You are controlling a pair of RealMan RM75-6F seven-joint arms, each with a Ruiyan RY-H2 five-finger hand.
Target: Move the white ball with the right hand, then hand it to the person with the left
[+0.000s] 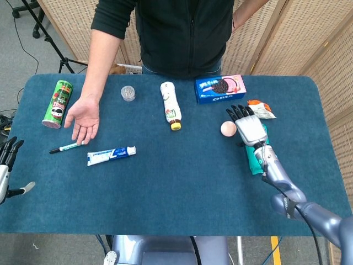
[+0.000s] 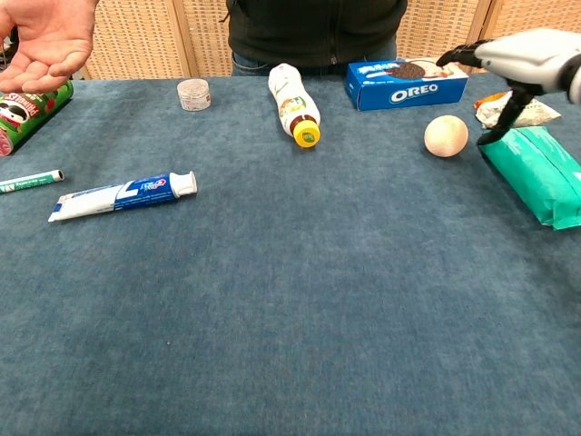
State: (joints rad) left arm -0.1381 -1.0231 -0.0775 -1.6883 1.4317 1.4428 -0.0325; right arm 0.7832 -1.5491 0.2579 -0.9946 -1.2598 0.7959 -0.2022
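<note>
The white ball (image 1: pixel 227 128) (image 2: pixel 446 135) lies on the blue table between the yellow-capped bottle and the teal packet. My right hand (image 1: pixel 247 126) (image 2: pixel 517 64) hovers just to the right of the ball and above it, fingers spread, holding nothing. My left hand (image 1: pixel 6 165) hangs at the table's left edge, fingers apart and empty; the chest view does not show it. The person's open palm (image 1: pixel 83 118) (image 2: pixel 45 41) waits face up at the far left.
A Pringles can (image 1: pixel 58 103), a pen (image 1: pixel 65 147), a toothpaste tube (image 1: pixel 111 155), a small clear jar (image 1: pixel 128 93), a bottle (image 1: pixel 171 105), an Oreo box (image 1: pixel 220 89), a snack wrapper (image 1: pixel 260 109) and a teal packet (image 1: pixel 259 149) lie around the table (image 1: pixel 176 193).
</note>
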